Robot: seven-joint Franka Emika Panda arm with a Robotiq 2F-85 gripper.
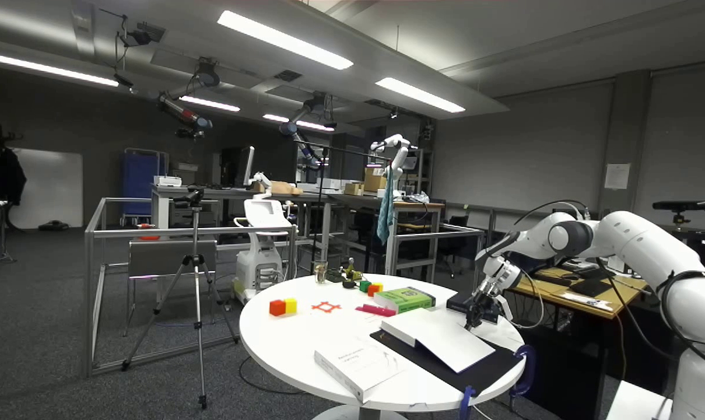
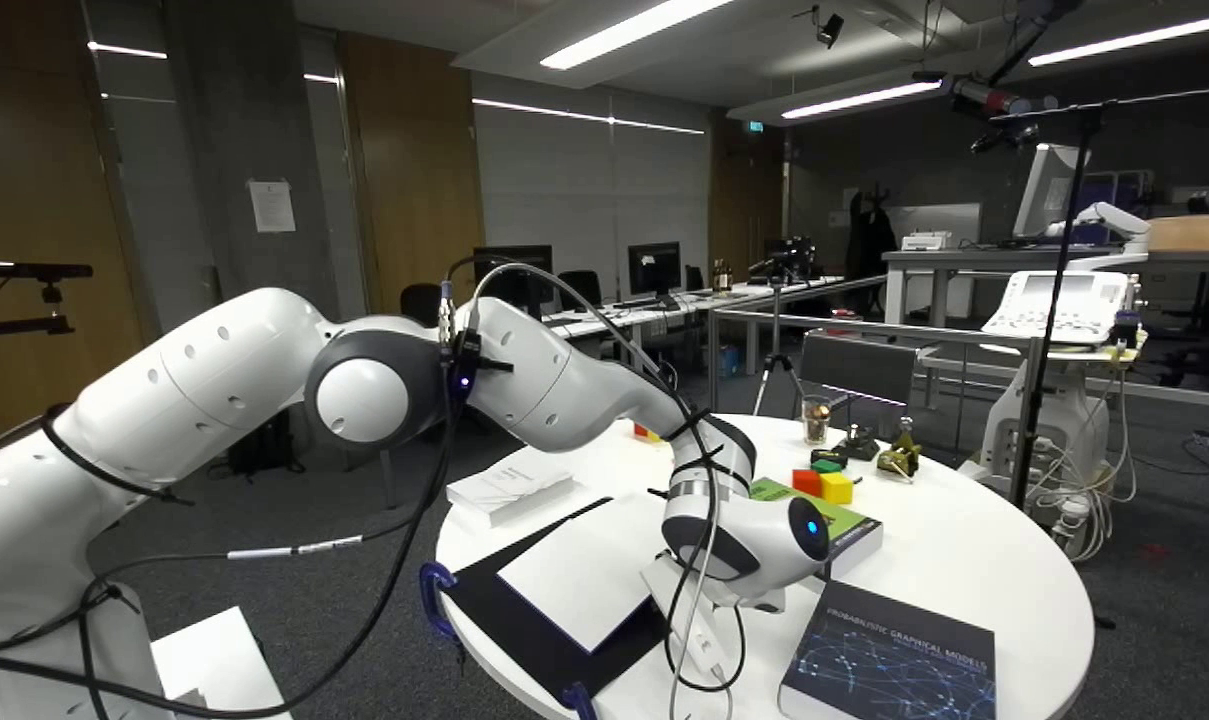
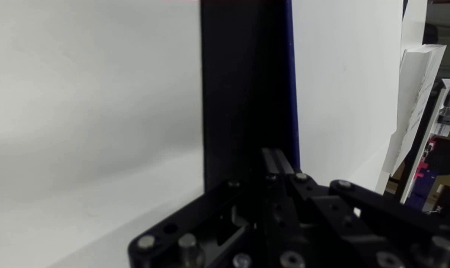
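The jaws are together, just beside the blue-edged cover (image 3: 344,93) of an open white book (image 1: 404,321); I cannot tell whether they touch it. Below them lies a black mat (image 1: 486,368). Near them on the worktop (image 1: 305,338) rests a dark book (image 2: 894,650); farther out, a green book (image 1: 407,298).
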